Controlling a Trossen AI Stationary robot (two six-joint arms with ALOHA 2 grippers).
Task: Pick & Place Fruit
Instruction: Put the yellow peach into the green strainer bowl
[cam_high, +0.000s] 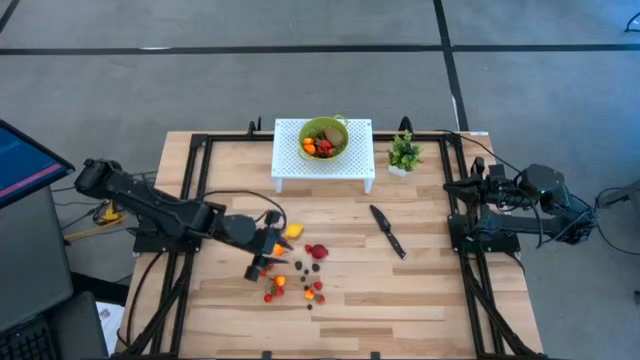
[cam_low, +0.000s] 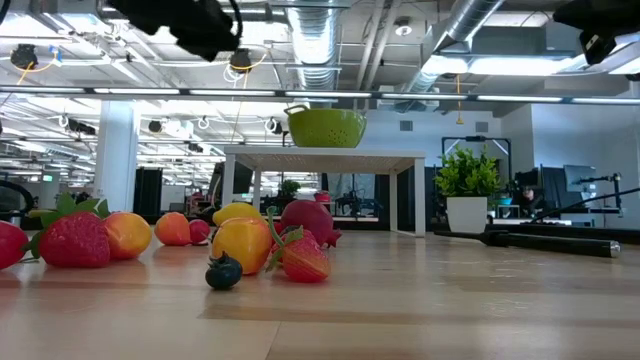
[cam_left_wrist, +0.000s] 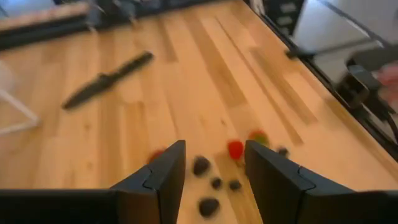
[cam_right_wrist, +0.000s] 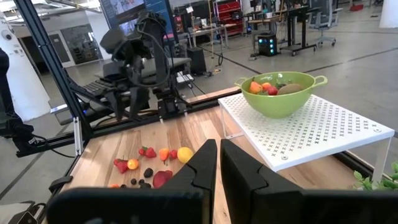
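Note:
Small toy fruits lie loose on the wooden table (cam_high: 420, 300): a yellow one (cam_high: 291, 231), a red one (cam_high: 317, 251), dark berries (cam_high: 301, 266) and strawberries (cam_high: 271, 291). My left gripper (cam_high: 262, 258) hangs open above their left side, touching none. In the left wrist view, dark berries (cam_left_wrist: 201, 165) show between its fingers (cam_left_wrist: 214, 152), and a strawberry (cam_left_wrist: 235, 149) lies just beyond. A green bowl (cam_high: 323, 137) on a white perforated stand (cam_high: 355, 170) holds orange, red and brown-green fruit (cam_right_wrist: 289, 89). My right gripper (cam_right_wrist: 218, 144) is shut and waits at the table's right edge (cam_high: 462, 187).
A black knife (cam_high: 388, 231) lies flat right of the fruits. A small potted plant (cam_high: 403, 153) stands right of the stand. Black frame rails (cam_high: 190, 190) run along both sides of the table. Bare wood stretches near the front edge.

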